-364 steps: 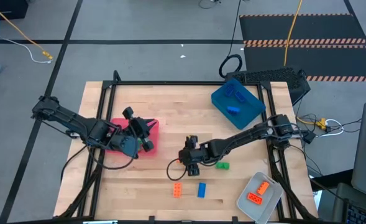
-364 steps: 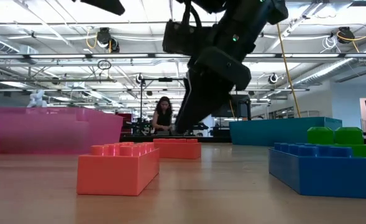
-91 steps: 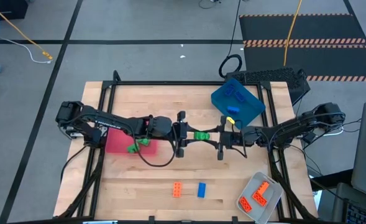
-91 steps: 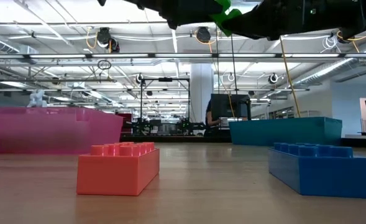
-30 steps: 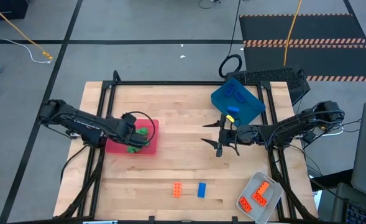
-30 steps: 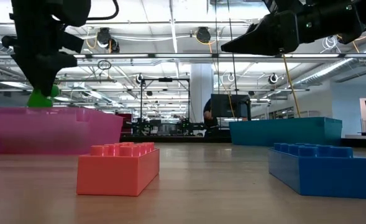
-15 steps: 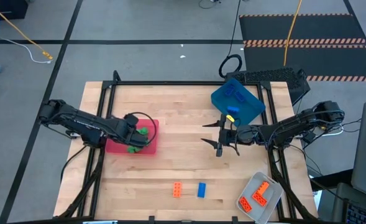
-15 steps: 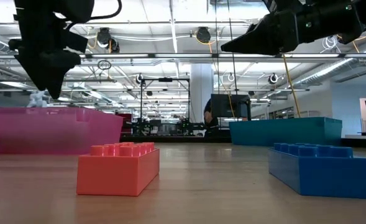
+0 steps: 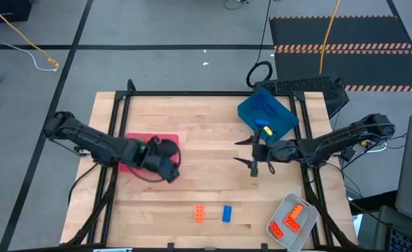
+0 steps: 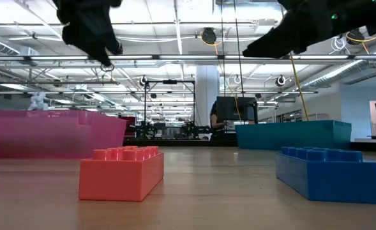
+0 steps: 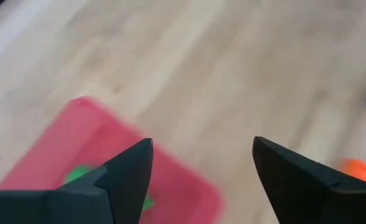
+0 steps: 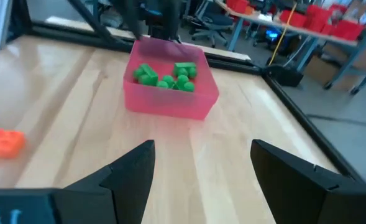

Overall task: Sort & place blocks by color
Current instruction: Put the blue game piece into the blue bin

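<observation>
An orange block [image 9: 200, 213] and a blue block [image 9: 226, 213] lie near the table's [image 9: 206, 119] front edge, long axes front-to-back. Green blocks [image 12: 167, 76] fill the red tray [image 12: 170, 102]. Both the left gripper [image 9: 169, 170] and right gripper [image 9: 254, 150] hang open, empty.

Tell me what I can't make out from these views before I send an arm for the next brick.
- Red tray: in the high view the left end effector and its arm cover most of it, hiding the green bricks; the right wrist view shows them.
- Blue tray: its wall hides its contents in the low view.
- Clear-grey tray: absent from the low view.
- Left wrist view: motion blur smears the orange brick.
</observation>
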Robot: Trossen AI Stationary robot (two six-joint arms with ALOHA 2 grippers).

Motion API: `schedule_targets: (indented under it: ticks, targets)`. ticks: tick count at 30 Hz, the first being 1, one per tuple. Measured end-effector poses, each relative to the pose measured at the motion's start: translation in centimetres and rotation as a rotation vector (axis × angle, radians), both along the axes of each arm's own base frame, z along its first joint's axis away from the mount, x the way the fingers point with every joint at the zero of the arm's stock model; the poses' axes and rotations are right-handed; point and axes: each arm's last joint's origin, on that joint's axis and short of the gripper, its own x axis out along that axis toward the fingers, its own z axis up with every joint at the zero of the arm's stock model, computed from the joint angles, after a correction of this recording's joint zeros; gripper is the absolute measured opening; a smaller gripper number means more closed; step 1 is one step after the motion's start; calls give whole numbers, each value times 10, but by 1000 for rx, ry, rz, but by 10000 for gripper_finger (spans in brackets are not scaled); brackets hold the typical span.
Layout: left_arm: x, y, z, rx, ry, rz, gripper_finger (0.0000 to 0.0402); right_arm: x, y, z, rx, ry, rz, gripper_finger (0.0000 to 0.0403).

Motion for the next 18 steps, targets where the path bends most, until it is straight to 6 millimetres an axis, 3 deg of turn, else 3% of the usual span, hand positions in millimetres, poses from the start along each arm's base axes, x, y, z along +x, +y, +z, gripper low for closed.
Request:
schedule_targets:
  ticks: [5,10,15,18]
  targets:
    - [2,-28,6,-41,-118,-106,255,-21,-2,12,114,2,-18,258]
    - [-4,-56,8,-27,-157,-255,243,-32,7,8,106,99,78,258]
    - [-9,-72,8,-35,-179,-310,241,-28,23,-3,44,210,167,258]
    - [-6,-80,7,-52,-214,-323,241,-18,33,6,30,304,220,258]
